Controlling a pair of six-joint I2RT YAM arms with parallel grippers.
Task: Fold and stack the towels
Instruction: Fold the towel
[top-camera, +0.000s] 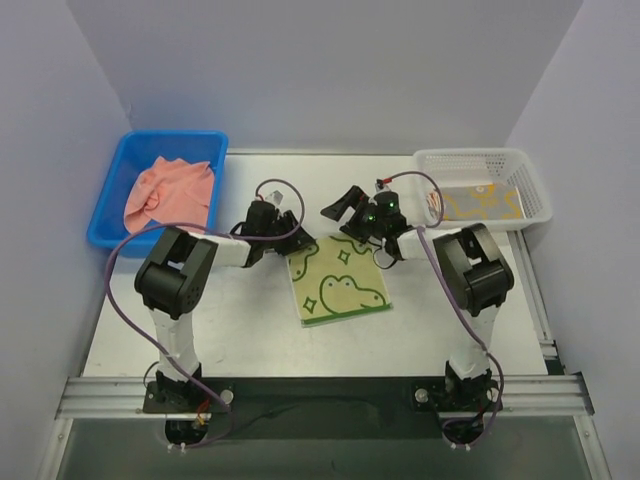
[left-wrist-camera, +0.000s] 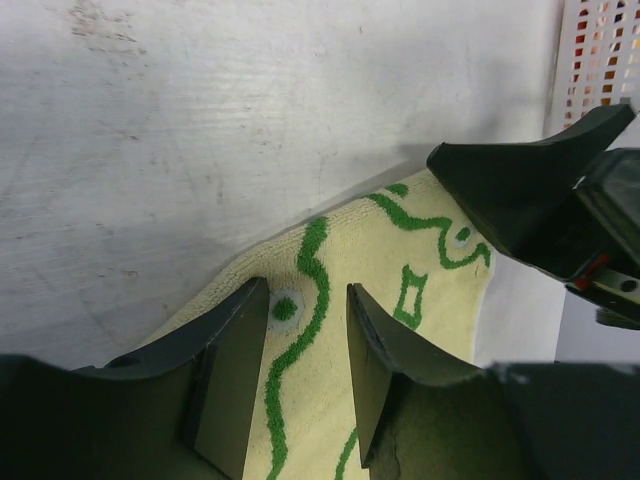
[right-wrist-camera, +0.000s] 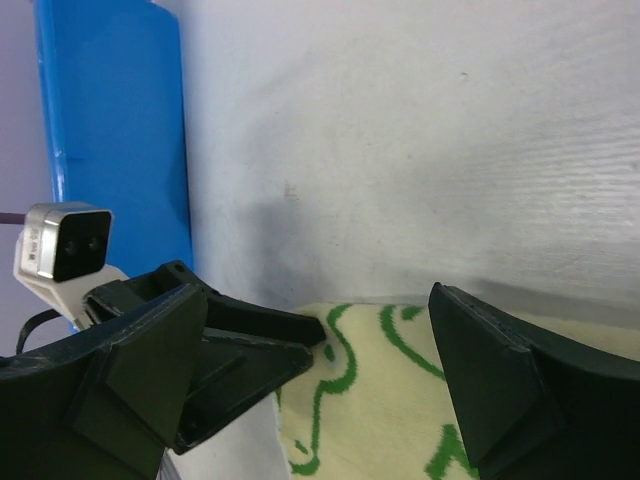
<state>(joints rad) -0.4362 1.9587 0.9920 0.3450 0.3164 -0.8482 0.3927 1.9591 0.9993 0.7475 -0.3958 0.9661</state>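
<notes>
A pale green towel (top-camera: 340, 282) with dark-green crocodile-head outlines lies flat in the middle of the table. My left gripper (top-camera: 288, 236) is low over its far left corner. In the left wrist view the gripper (left-wrist-camera: 308, 300) has its fingers (left-wrist-camera: 235, 370) partly apart over the flat cloth (left-wrist-camera: 320, 380), pinching none of it. My right gripper (top-camera: 352, 232) hangs wide open above the towel's far edge (right-wrist-camera: 390, 400), close to the left fingers (right-wrist-camera: 250, 350). A salmon-pink towel (top-camera: 170, 190) lies crumpled in the blue bin. A yellow towel (top-camera: 480, 203) lies in the white basket.
The blue bin (top-camera: 175, 138) stands at the far left and the white basket (top-camera: 530, 185) at the far right. Purple-grey walls close in the table on three sides. Both arms' cables loop above the table near the towel.
</notes>
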